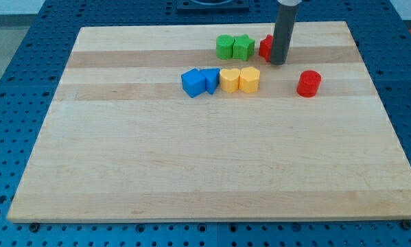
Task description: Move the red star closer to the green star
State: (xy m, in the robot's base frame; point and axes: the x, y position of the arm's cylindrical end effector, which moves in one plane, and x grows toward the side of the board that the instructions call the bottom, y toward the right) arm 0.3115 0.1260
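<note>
The red star [265,46] lies near the view's top, partly hidden behind my rod, so its shape is hard to make out. Two green blocks sit just to its left: a green one [224,46] and, touching it, another green one [243,47] that looks like the green star. A small gap separates the red star from the nearer green block. My tip [278,62] rests on the board at the red star's right side, touching or nearly touching it.
A blue cube [192,82] and a blue block [210,79] sit in a row with two yellow blocks [229,79] [249,79] below the green ones. A red cylinder [309,84] stands to the right. The wooden board [191,171] lies on a blue pegboard.
</note>
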